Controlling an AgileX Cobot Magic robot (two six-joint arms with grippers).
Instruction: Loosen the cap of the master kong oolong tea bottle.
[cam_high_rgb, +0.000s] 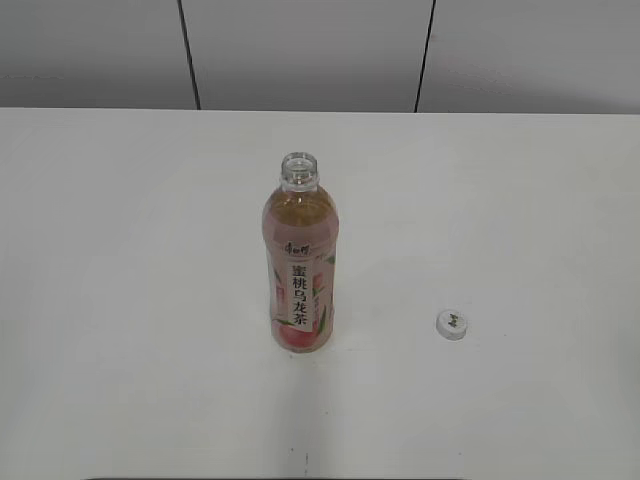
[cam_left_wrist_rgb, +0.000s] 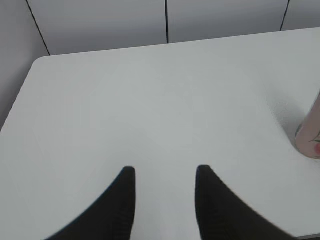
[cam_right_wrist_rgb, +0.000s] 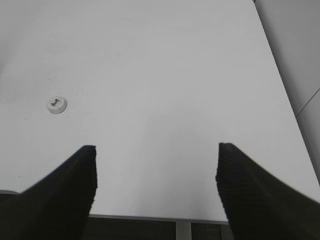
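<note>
The left gripper (cam_left_wrist_rgb: 163, 172) hangs over bare table (cam_left_wrist_rgb: 150, 100) with its two dark fingers (cam_left_wrist_rgb: 122, 200) parted by a moderate gap and nothing between them. In the left wrist view a sliver of the master kong oolong tea bottle (cam_left_wrist_rgb: 311, 135) shows at about three o'clock, at the frame's right edge, well apart from the fingertips.

The right gripper (cam_right_wrist_rgb: 156, 147) is spread wide, its ribbed fingers (cam_right_wrist_rgb: 75, 190) far apart and holding nothing. It sits near the table's front edge. From it, the cap (cam_right_wrist_rgb: 57, 104) lies at roughly ten o'clock, flat on the table with its printed top facing up, well clear of both fingers.

In the exterior view neither arm appears. The bottle (cam_high_rgb: 300, 265) stands upright near the middle of the white table (cam_high_rgb: 120, 300), its neck open and bare, amber tea reaching to the shoulder, and its pink label with vertical characters facing the camera. The cap (cam_high_rgb: 452, 323) rests on the table at about four o'clock from the bottle's base, apart from it, top side up. Behind the table runs a pale wall (cam_high_rgb: 300, 50) with two dark vertical seams.
</note>
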